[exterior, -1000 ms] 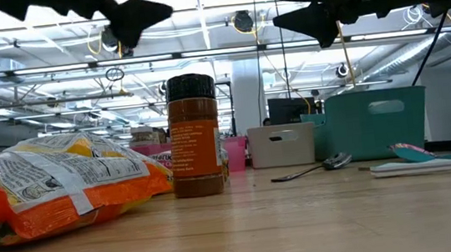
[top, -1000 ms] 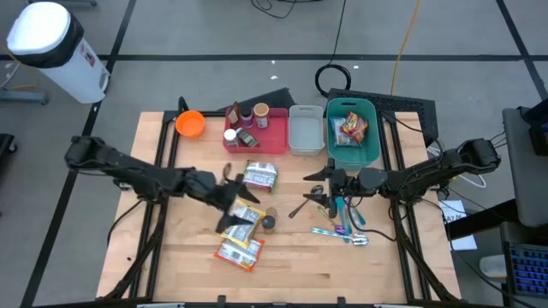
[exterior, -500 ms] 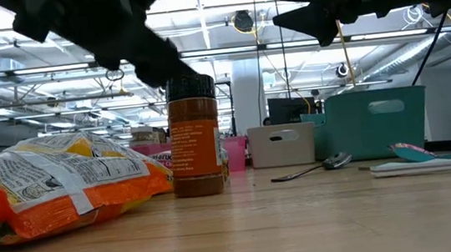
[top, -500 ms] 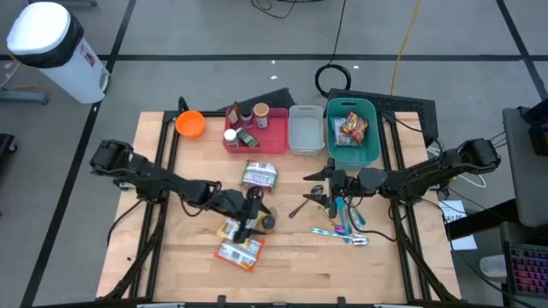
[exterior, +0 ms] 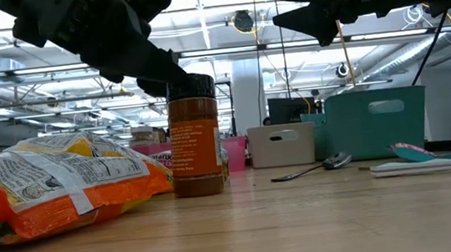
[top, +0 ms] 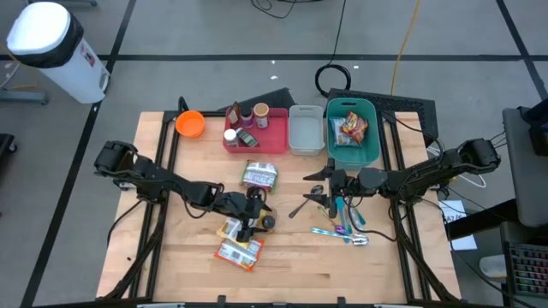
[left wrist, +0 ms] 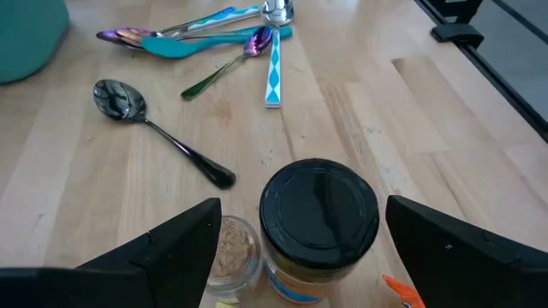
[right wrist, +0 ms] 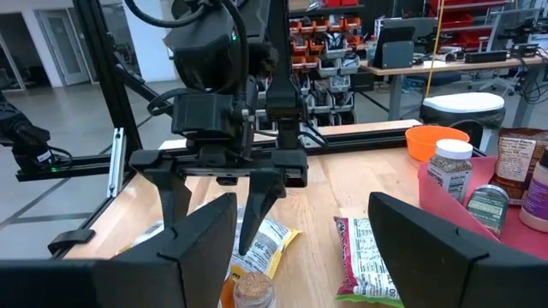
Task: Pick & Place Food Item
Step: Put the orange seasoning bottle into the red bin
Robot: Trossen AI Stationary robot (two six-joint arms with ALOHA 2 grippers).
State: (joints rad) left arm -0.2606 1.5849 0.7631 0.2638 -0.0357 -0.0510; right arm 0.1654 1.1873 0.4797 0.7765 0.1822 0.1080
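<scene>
Your left gripper (left wrist: 295, 244) sits over the bench (top: 300, 265) centre, fingers (left wrist: 171, 248) spread wide, one either side of the spice jar (left wrist: 318, 224). The jar stands upright, black lid up, long axis vertical, near mid-bench between the snack bags (top: 240, 244) and the spoon (top: 301, 205). In the left wrist view the lid lies squarely between your two fingers, slightly nearer one of them. In the low view the gripper hangs at lid height, just touching or just above the cap; contact cannot be told.

A smaller cork-topped jar (left wrist: 231, 257) stands just beside the spice jar, on the inner side of one finger. That is your crowding risk: closing may catch both.

The move likely turns on this: the jar is ahead of the tilted fingers and between them, so the approach is forward and down at a slant, then close on the body below the lid.

Your right gripper (top: 318, 190) waits above the cutlery (top: 342, 224) on the right side, well apart from the jar, fingers parted and holding nothing. The left arm is clearly the nearer.

The teal bin (top: 370, 145) at the back right already holds two snack packets; it looks the probable drop place, though that is a guess.
</scene>
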